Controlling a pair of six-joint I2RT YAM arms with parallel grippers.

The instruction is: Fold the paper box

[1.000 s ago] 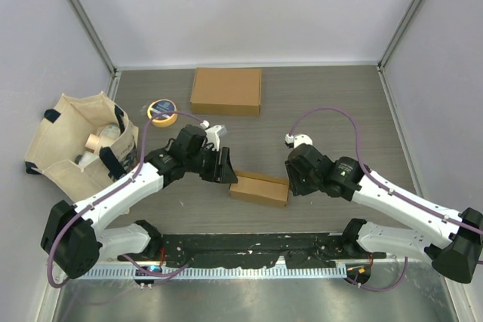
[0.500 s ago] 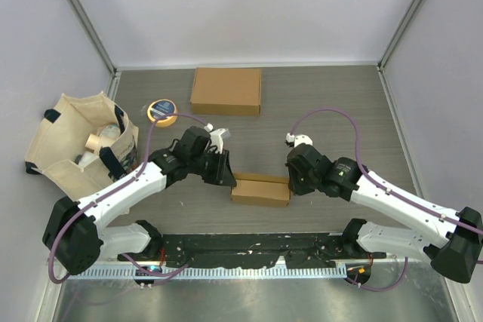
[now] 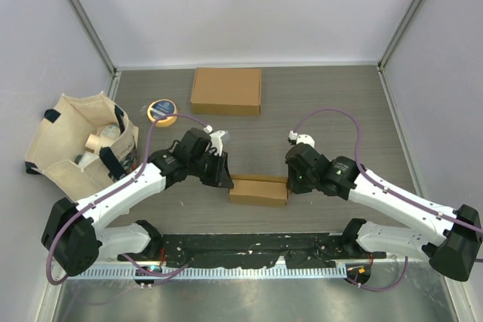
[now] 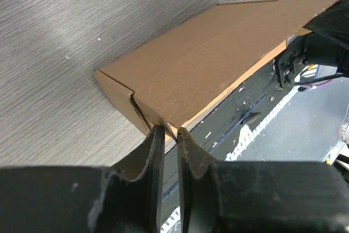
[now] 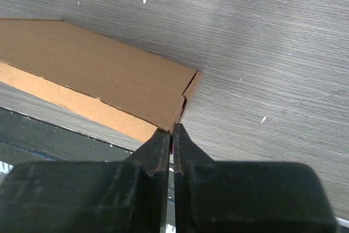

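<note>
Fingers [image 4: 154, 156] of left gripper [image 4: 169, 133] and right gripper [image 5: 170, 130] are pinching opposite ends of paper box [image 3: 259, 190], closed down from wide a second ago; box is lying on table [image 3: 324, 96] between both arms

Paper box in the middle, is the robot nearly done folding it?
Nearly, it seems. Done: the paper box is shaped, its top not yet fully closed. In hand: the left end effector and right end effector pinch one end corner each. Still to do: corner seams gape slightly, so probably tucking, then letting go.
</note>
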